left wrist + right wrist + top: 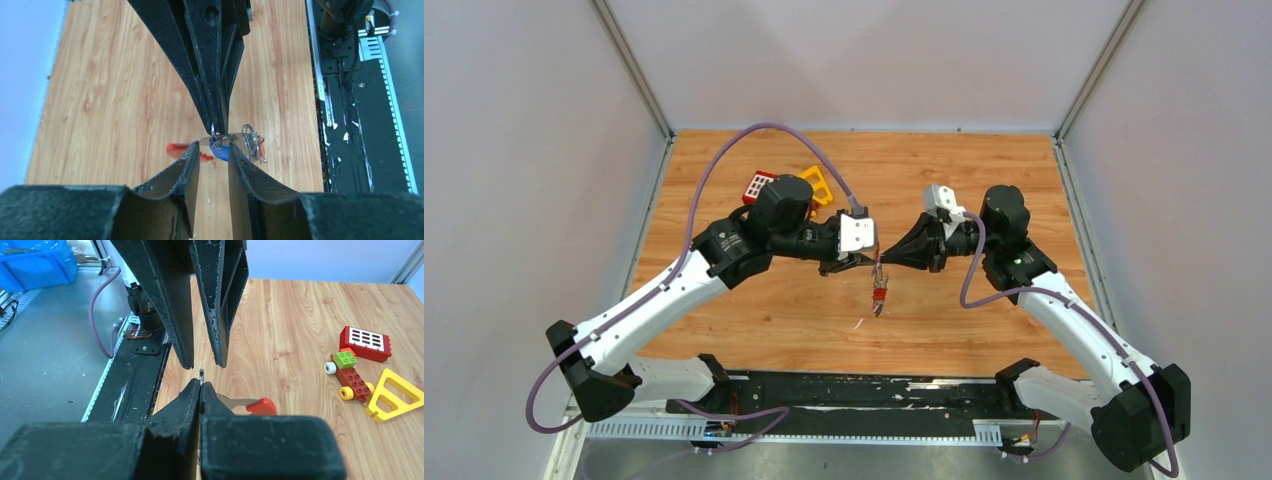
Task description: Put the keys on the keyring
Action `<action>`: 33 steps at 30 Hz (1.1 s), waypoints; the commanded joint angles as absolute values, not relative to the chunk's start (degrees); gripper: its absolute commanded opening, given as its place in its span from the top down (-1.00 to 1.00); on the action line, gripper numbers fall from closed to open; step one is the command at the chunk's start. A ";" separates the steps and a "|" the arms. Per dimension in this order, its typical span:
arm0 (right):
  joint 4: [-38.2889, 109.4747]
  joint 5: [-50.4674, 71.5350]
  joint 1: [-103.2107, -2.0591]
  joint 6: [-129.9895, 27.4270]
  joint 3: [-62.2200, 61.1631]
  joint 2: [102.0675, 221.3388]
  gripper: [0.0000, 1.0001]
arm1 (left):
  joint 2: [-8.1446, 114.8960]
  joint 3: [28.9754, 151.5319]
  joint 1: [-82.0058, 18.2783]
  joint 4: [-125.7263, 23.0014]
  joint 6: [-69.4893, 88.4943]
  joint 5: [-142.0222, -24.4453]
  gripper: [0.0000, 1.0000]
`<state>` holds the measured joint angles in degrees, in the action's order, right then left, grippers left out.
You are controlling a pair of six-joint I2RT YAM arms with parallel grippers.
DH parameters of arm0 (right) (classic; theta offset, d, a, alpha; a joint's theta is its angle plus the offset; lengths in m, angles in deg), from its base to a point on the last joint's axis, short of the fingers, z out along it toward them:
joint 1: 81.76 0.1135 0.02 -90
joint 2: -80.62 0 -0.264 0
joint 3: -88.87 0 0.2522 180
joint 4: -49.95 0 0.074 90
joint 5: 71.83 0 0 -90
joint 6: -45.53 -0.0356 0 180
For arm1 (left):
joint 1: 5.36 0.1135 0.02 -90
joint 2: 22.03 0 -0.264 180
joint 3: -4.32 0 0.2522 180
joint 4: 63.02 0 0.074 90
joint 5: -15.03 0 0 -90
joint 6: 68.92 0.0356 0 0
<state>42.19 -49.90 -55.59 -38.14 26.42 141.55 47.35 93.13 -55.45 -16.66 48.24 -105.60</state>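
My two grippers meet tip to tip above the middle of the table. My right gripper (201,384) is shut on a thin silver wire of the keyring (214,135). A second silver coil (249,137) hangs beside it. My left gripper (214,146) has its jaws a little apart, with the blue key head (220,152) between the tips. A red-headed key (261,405) shows just under the meeting point (880,294). It hangs from the keyring, above the table.
A red block with white buttons (365,342), a small red and green block car (350,375) and a yellow triangular frame (395,395) lie at the far left of the table. The black base rail (854,395) runs along the near edge.
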 commanded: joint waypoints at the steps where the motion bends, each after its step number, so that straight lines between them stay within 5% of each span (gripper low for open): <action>1: 43.57 -51.63 -55.79 -37.69 24.63 140.89 1.00 | 47.14 92.54 -55.15 -20.74 47.01 -108.93 0.32; 20: 43.57 -51.12 -55.75 -37.54 24.99 140.56 1.00 | 49.26 91.86 -55.19 -21.52 44.62 -108.99 1.00; 24: 41.26 -49.20 -55.76 -35.03 24.78 140.42 0.98 | 50.59 94.00 -55.17 -20.95 41.79 -107.28 1.00; 33: 34.78 -43.02 -55.77 -28.03 24.22 138.11 0.25 | 57.51 107.80 -55.24 -3.12 37.60 -98.44 1.00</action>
